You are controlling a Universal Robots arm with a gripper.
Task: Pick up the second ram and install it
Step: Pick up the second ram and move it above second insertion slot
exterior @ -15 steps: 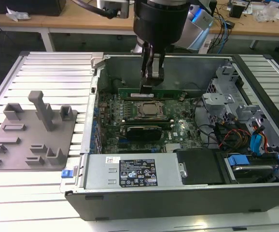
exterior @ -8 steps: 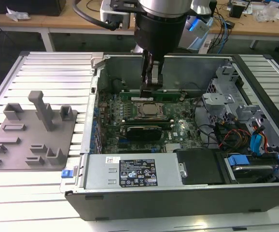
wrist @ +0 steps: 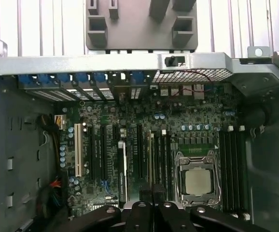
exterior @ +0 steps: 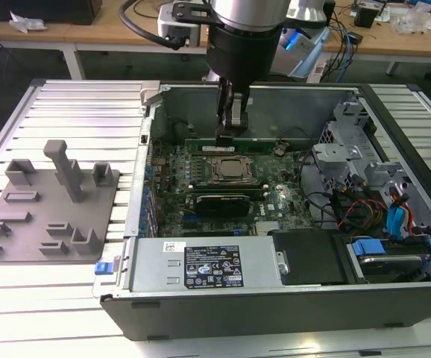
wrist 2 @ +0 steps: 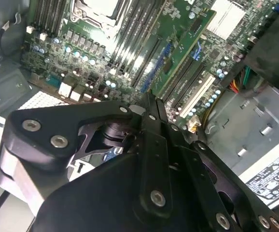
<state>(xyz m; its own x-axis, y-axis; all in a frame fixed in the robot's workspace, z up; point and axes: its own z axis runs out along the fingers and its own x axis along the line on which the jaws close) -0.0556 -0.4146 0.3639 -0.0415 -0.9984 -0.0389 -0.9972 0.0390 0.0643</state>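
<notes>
While I've got the gripper (exterior: 228,139) down in the case (exterior: 200,101), its fingers are pinching the ram (exterior: 260,147) by its edge; ram's right beside the socket (exterior: 229,170).

matt black gripper (exterior: 229,136), perhaps painted metal, just beside it shiny bare-metal CPU socket (exterior: 229,170) on glossy green motherboard (exterior: 275,195), well away matt grey plastic tray (exterior: 44,216)

The black pincer (wrist 2: 151,102) looms in the foreground, its fingers pinched together on the second ram (wrist 2: 187,42), a green strip running off toward one o'clock above the motherboard (wrist 2: 52,55). From the tips, the CPU socket (wrist 2: 98,8) lies at eleven o'clock.
</notes>
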